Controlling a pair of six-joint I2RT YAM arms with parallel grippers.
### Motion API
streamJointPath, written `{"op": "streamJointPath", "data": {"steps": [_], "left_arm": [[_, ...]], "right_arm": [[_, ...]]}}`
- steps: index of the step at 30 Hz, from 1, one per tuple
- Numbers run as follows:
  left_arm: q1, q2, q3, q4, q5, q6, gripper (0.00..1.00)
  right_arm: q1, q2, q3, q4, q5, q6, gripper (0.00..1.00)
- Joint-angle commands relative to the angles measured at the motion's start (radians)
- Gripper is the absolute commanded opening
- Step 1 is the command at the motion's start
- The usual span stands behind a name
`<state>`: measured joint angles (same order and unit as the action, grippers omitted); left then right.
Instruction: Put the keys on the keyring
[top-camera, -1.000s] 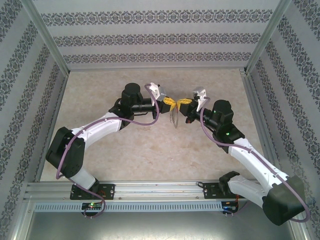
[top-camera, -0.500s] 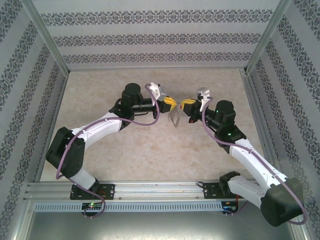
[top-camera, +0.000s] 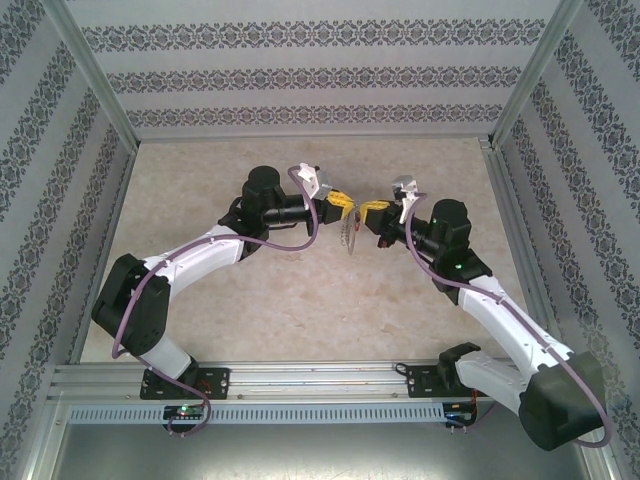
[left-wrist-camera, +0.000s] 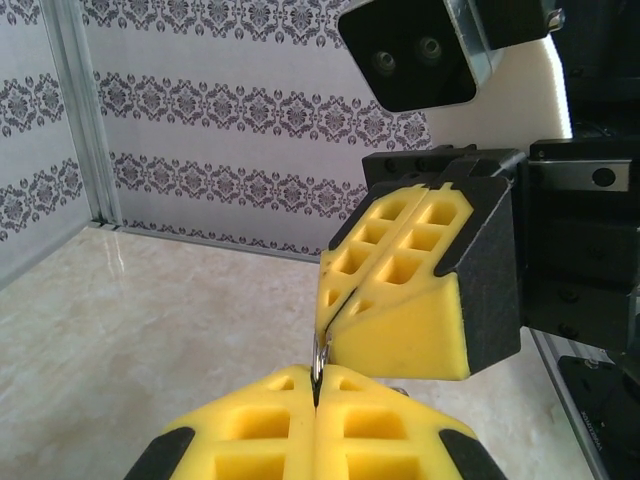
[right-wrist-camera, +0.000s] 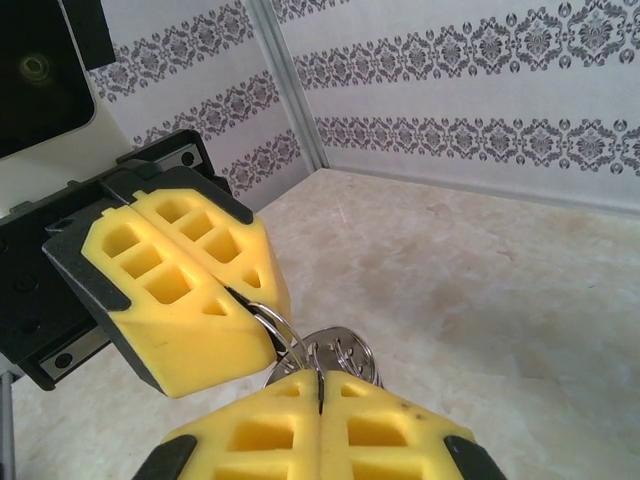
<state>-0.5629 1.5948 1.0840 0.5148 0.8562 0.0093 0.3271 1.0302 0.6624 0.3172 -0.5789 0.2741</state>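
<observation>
The keyring hangs in the air above the middle of the table. It is a small silvery thing dangling just under the spot where the two sets of yellow fingertips meet, and nothing of it touches the tabletop.

Close up from the right wrist, the keyring shows as a little bunch of coiled silver loops. It sits right at the tip of the right gripper and just beside the tip of the other one. One thin loop curves up and slips into the seam between the left gripper's fingers.

From the left wrist, a single fine wire of the keyring stands upright. Its lower end is caught in the seam of the left gripper and its upper end reaches the lower tip of the right gripper.

Both tools are pressed together with no gap between their yellow pads, and each nips the ring's wire at its very tip. The left gripper comes in from the left and the right gripper from the right. They are nearly nose to nose, tips just apart, with the ring between and below them.

Both arms arch in from the near edge of the table. Patterned walls enclose the pale, marbled surface on three sides.
</observation>
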Motion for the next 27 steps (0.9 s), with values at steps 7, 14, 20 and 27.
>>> {"op": "streamJointPath", "data": {"steps": [7,14,20,27], "left_arm": [[-0.014,-0.020,-0.009,0.133,0.011,-0.036,0.00],[-0.014,-0.005,-0.021,0.174,0.007,-0.060,0.00],[-0.008,0.007,-0.038,0.236,0.021,-0.110,0.00],[0.018,0.034,-0.055,0.366,0.060,-0.236,0.00]], "right_arm": [[-0.129,-0.014,-0.060,0.053,-0.011,0.127,0.36],[-0.156,-0.053,-0.075,0.074,-0.035,0.183,0.42],[-0.156,-0.058,-0.058,0.131,-0.109,0.226,0.42],[-0.149,-0.011,-0.039,0.244,-0.183,0.283,0.52]]}}
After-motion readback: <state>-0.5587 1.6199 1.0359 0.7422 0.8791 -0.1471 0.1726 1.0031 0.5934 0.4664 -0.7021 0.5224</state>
